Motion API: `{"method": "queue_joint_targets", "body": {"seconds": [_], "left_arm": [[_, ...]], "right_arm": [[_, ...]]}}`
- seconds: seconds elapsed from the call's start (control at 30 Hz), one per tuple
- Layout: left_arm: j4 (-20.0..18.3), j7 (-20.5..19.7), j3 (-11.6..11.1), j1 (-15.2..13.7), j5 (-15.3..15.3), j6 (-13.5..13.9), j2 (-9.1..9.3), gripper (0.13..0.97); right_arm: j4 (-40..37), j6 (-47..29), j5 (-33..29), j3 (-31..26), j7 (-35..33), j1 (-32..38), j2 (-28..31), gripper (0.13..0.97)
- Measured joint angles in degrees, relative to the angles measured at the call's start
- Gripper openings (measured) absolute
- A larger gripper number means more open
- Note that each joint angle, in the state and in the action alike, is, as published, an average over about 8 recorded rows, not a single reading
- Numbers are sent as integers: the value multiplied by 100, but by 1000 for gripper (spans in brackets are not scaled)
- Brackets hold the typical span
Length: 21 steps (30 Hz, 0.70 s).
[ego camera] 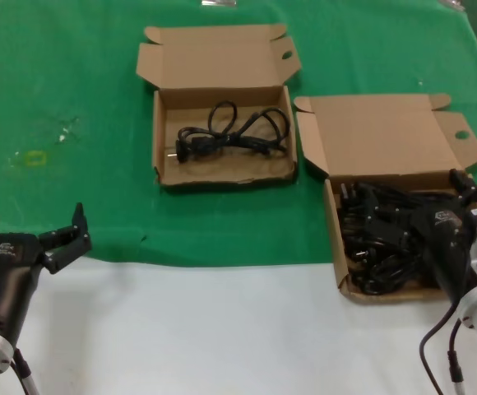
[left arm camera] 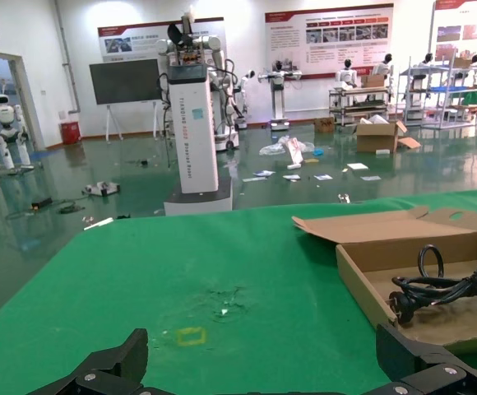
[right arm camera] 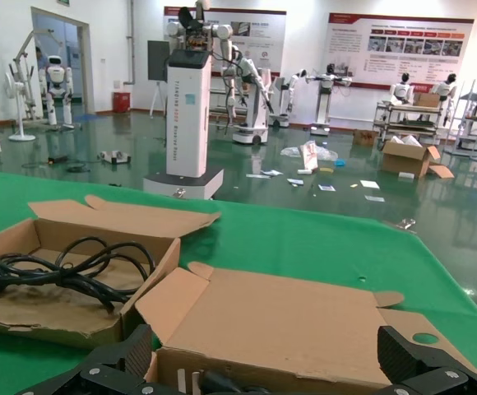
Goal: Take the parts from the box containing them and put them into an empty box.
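On the desk (ego camera: 74, 90) we see the far box (ego camera: 222, 169) holding one cord (ego camera: 234, 132), while the near box (ego camera: 378, 132) is packed with tangled cords (ego camera: 370, 239). Our right pincer (ego camera: 469, 188) hovers released over them, hiding some. Our left pincer (ego camera: 29, 226) waits released, partly cut off.

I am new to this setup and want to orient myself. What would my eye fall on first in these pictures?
Two open cardboard cartons on the green table cloth. The right carton is full of tangled black power cords, and the right gripper hangs open over it. The left carton holds one coiled cord; the left gripper waits open near the table's front edge.
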Motion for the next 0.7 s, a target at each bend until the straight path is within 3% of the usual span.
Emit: {"method": "queue_joint_targets", "body": {"seconds": [0.7], "left_arm": [[0, 0, 0, 0, 0, 0, 0, 966]], "right_arm": [[0, 0, 0, 0, 0, 0, 0, 966]]}}
